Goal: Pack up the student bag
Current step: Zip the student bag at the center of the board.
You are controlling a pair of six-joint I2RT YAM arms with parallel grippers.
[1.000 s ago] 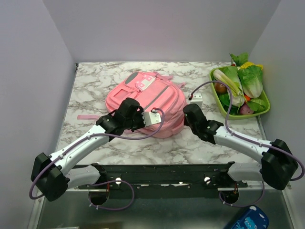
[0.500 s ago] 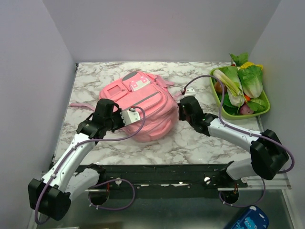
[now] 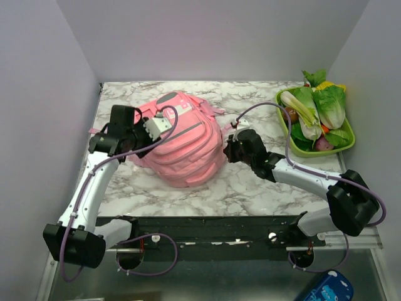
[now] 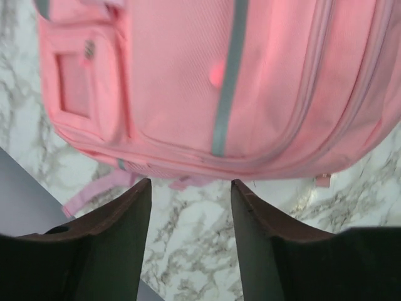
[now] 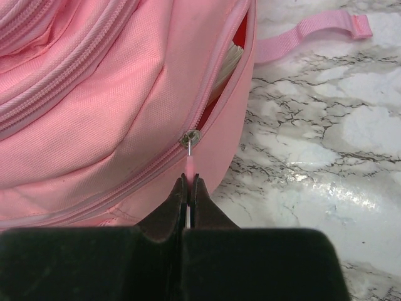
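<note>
The student bag [image 3: 185, 144], a big pink backpack with grey stripes, lies on the marble table [image 3: 250, 188]. My left gripper [image 3: 128, 143] hovers at its left edge. In the left wrist view that gripper [image 4: 190, 183] is open, with only marble between its fingers [image 4: 119, 238] and the bag [image 4: 219, 81] just beyond the tips. My right gripper [image 3: 230, 149] is at the bag's right side. In the right wrist view it [image 5: 189, 179] is shut on the pink zipper pull [image 5: 189, 164] below the slider [image 5: 189, 138]. Above the slider the zip gapes, and something white [image 5: 229, 59] shows inside.
A green tray [image 3: 346, 145] of vegetables sits at the table's right edge. A loose pink strap [image 5: 313, 30] lies on the marble beyond the bag. Walls close off the left and back. A blue object [image 3: 326, 288] lies below the table's front.
The bag has slid and turned to the left. My left gripper has opened, let go and moved to the far left. My right gripper followed the bag leftward, still shut on the pull.
</note>
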